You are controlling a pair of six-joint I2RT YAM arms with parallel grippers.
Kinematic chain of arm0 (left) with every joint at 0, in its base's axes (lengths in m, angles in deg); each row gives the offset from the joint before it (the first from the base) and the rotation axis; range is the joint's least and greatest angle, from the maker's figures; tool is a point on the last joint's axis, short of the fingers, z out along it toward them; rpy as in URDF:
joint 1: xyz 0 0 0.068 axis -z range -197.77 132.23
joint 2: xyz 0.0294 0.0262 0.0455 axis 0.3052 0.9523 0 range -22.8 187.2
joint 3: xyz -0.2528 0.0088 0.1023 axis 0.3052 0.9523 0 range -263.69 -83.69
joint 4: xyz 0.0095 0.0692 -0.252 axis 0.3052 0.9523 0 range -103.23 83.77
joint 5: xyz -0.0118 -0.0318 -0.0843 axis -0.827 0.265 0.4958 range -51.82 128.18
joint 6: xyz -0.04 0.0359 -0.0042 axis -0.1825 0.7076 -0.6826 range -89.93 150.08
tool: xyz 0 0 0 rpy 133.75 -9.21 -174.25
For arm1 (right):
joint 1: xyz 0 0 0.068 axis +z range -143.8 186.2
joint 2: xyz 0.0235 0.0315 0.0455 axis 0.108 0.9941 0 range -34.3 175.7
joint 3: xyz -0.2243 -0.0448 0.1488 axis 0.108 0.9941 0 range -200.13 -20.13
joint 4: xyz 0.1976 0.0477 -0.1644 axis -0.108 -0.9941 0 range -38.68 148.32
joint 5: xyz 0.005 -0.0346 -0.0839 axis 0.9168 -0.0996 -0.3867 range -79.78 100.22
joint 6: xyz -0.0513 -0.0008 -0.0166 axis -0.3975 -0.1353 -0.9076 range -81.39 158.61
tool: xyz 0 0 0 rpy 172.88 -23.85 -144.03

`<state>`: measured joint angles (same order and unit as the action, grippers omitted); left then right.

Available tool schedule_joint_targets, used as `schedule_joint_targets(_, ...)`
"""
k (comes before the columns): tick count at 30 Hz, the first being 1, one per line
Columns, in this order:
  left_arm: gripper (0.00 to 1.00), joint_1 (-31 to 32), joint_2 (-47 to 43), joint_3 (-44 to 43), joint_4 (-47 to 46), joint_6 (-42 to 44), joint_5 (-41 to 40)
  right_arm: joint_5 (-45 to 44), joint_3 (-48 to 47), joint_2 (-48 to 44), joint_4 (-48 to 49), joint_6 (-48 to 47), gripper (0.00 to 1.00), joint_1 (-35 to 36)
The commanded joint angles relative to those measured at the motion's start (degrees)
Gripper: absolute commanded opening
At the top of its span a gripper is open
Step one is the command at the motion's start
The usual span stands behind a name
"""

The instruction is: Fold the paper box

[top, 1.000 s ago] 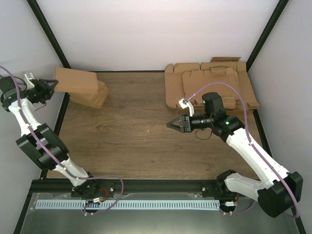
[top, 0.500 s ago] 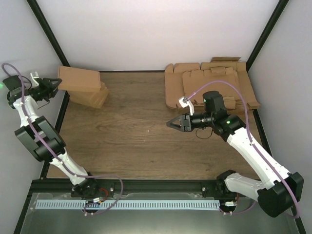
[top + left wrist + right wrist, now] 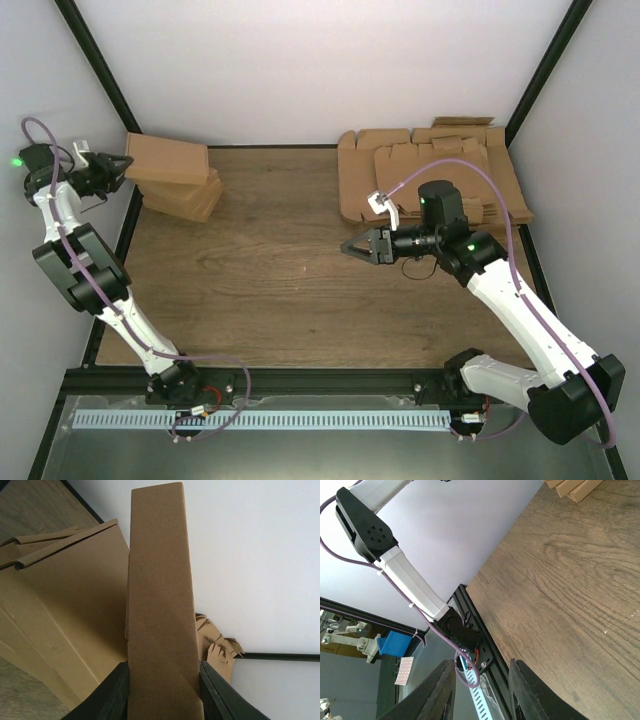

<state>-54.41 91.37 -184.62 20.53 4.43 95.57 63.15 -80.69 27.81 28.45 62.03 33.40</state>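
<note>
Top external view: the left gripper (image 3: 117, 170) is seen at the far left corner of the brown wood-grain desk (image 3: 250, 285), closed on the paper box (image 3: 168, 158), which appears as a plain brown cardboard carton, compact and closed, with no loose flaps showing. The box is held by its left end, level with the top of a pile of similar compact brown cartons (image 3: 188, 203) stacked in that corner. It is set slightly askew to the pile, and whether it rests on the pile or is held just above it cannot be told.

From the left wrist camera the box is seen end-on as a tall narrow slab, with a dark finger pressed against each side of it. The broad faces of the piled cartons lie just beside it on the left.

At the far right corner a thick pile of flat brown die-cut cardboard sheets (image 3: 440, 175) with tabs and flaps is spread out.

The right gripper (image 3: 352, 248) is held above the bare wood near the middle of the desk, just off the near left corner of the sheet pile and pointing towards the left edge. Its jaws are parted fairly wide and nothing is gripped between them; wood grain and the left arm are seen beyond the fingers in the right wrist view.
</note>
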Motion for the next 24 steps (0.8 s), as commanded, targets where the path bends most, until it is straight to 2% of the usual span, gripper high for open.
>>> schedule_joint_targets(1, 0.28, -0.52, 0.02, 0.95, 3.88, 5.47, -10.57, 0.82, -1.50, -0.13, 1.23, 1.27, 0.32, 0.11)
schedule_joint_targets(4, 0.35, -0.46, -1.46, 2.66, 4.55, 5.74, -13.08, 0.94, -1.57, -0.03, 1.51, 1.60, 0.32, 0.11)
schedule_joint_targets(9, 0.69, -0.45, -6.14, 6.75, 4.68, 5.50, -23.08, 1.21, -1.58, 0.13, 1.74, 1.95, 0.33, 0.13)
schedule_joint_targets(12, 0.96, -0.45, -8.18, 7.67, 5.23, 4.44, -29.22, 1.37, -1.51, 0.17, 1.51, 1.91, 0.33, 0.13)
schedule_joint_targets(13, 0.99, -0.45, -8.84, 7.76, 5.77, 3.86, -31.35, 1.32, -1.41, 0.08, 1.37, 1.85, 0.33, 0.13)
schedule_joint_targets(15, 1.00, -0.49, -10.25, 7.96, 6.89, 2.50, -36.49, 1.18, -1.41, 0.01, 1.01, 1.67, 0.33, 0.13)
schedule_joint_targets(18, 1.00, -0.45, -13.79, 10.17, 6.33, 0.75, -39.80, 0.92, -1.24, -0.45, 0.77, 1.61, 0.33, 0.13)
schedule_joint_targets(24, 1.00, -0.32, -23.46, 19.36, 4.23, -5.09, -33.36, 0.42, -0.49, -0.66, 1.20, 1.79, 0.34, 0.13)
